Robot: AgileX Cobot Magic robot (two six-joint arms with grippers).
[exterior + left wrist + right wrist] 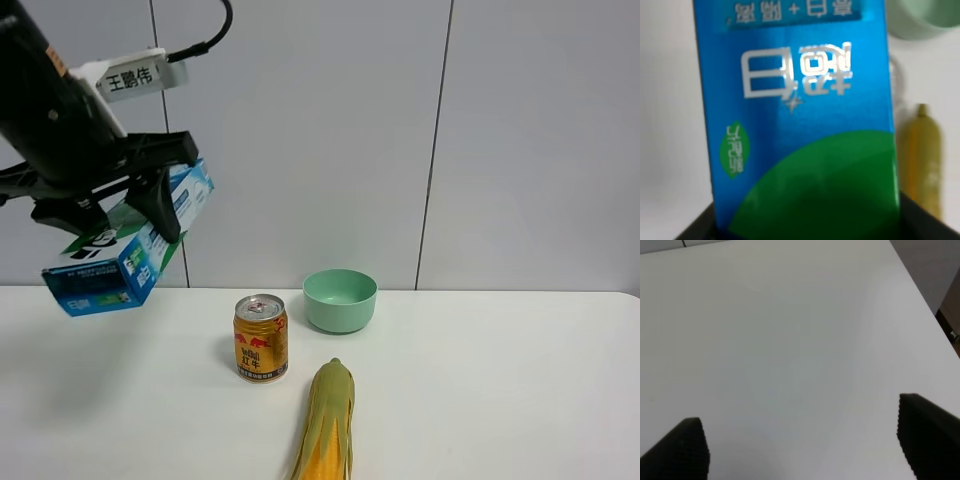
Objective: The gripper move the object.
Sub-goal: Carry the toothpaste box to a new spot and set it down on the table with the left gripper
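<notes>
The left claw (115, 225) is clenched around the toothpaste box (130, 255) and holds it in the air above the left side of the worktop (500, 380), clear of the surface. The box hangs tilted, its blue end face lower and toward the left edge. In the left wrist view the box (800, 125) fills most of the picture, blue above a green curve, with silver characters. On the worktop stand a gold can (261, 338) and, just behind it to the right, a green bowl (340, 299); a corn cob (325, 425) lies in front of them. The right claw (802, 440) is released, its fingers (682, 447) spread wide over bare white worktop, grasping nothing.
</notes>
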